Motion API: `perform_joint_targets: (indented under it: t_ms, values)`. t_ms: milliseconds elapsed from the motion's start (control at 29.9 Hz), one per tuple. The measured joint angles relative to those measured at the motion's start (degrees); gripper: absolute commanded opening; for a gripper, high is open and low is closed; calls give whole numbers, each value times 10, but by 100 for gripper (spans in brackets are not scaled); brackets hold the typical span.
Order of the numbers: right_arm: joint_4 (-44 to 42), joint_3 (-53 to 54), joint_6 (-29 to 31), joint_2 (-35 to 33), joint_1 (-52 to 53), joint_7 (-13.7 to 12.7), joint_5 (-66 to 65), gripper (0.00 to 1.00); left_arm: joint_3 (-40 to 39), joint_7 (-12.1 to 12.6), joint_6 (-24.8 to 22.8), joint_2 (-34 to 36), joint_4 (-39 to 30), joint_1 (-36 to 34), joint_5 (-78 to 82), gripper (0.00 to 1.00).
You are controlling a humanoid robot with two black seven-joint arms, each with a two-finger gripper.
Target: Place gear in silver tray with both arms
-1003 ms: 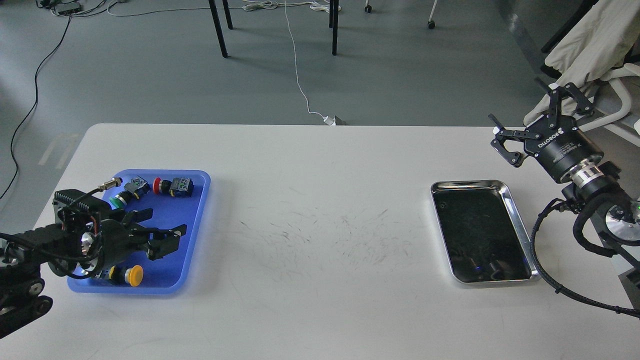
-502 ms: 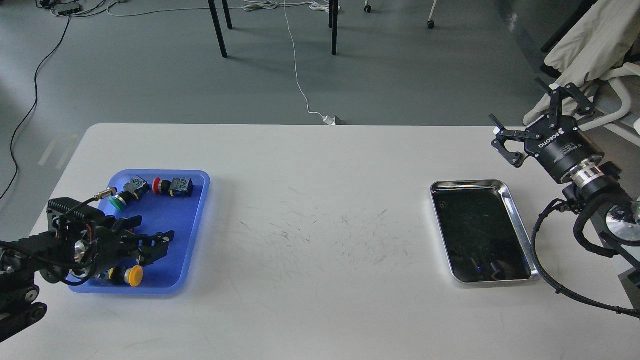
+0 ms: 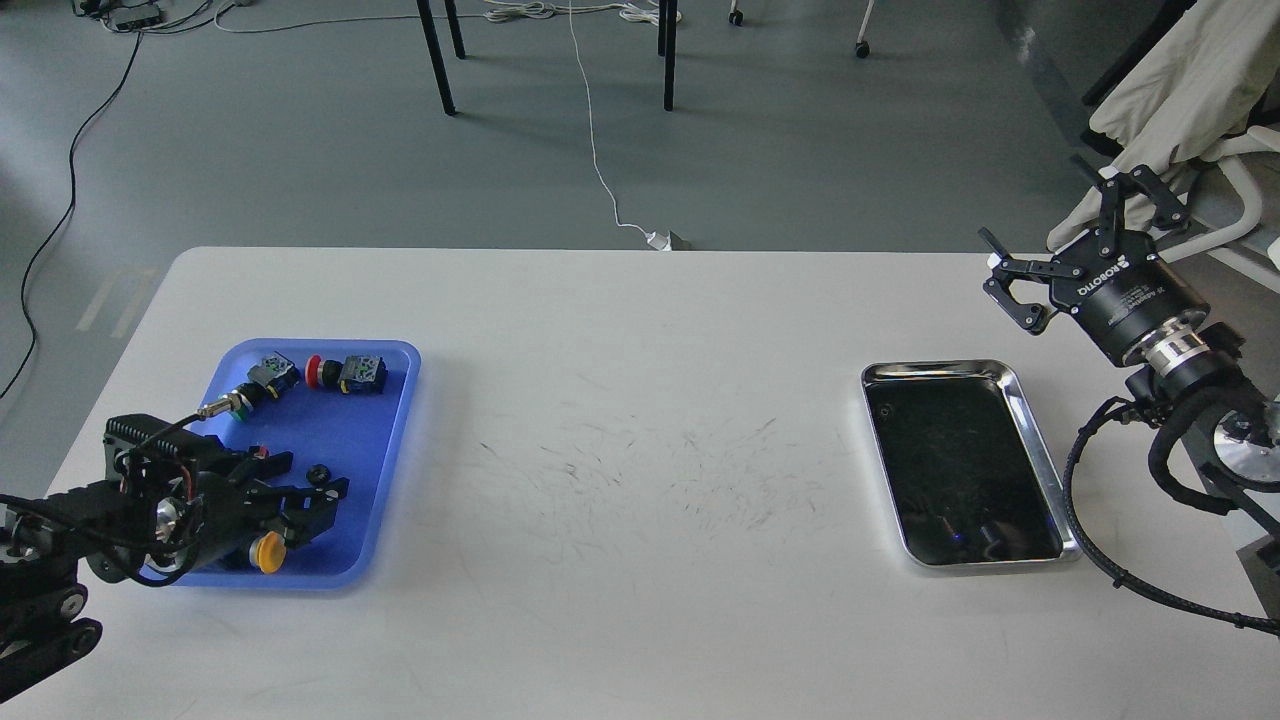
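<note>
In the blue tray [image 3: 390, 440], push-buttons and a small black gear [image 3: 319, 474] crowd the left gripper [image 3: 305, 490], fingers parted, gripping nothing. Right gripper [image 3: 1050, 250] hangs spread, empty, beyond the silver tray [image 3: 1030, 440].

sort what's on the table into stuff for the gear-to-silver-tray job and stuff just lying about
For the job:
- shiny rectangular steel tray
- small black round gear-like part in the blue plastic tray
- left gripper
- right gripper

Lying about:
- yellow push button
- red push button
- green push button
</note>
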Motion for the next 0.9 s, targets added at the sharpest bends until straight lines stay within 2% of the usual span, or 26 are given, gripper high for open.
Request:
perform_joint_targets:
  t_ms: [100, 201, 301, 334, 535, 736, 836, 903]
  values:
    - [1, 0, 1, -1, 0, 0, 0, 95, 1, 0, 2, 0, 1, 0, 8, 46]
    - [1, 1, 1, -2, 1, 0, 0, 95, 1, 0, 2, 0, 2, 0, 14, 39]
    - [2, 2, 1, -2, 1, 0, 0, 95, 1, 0, 2, 0, 5, 0, 15, 20]
    - [2, 2, 1, -2, 1, 0, 0, 95, 1, 0, 2, 0, 5, 0, 15, 17]
    - [1, 2, 1, -2, 1, 0, 0, 95, 1, -2, 2, 2, 5, -1, 15, 8]
    - [2, 3, 2, -3, 1, 0, -1, 95, -4, -8, 1, 8, -3, -10, 11, 6]
    - [2, 5, 2, -4, 2, 0, -1, 95, -17, -4, 0, 23, -41, -26, 0, 5]
    - [2, 6, 2, -5, 2, 0, 0, 95, -24, 8, -7, 46, -83, -48, -14, 5]
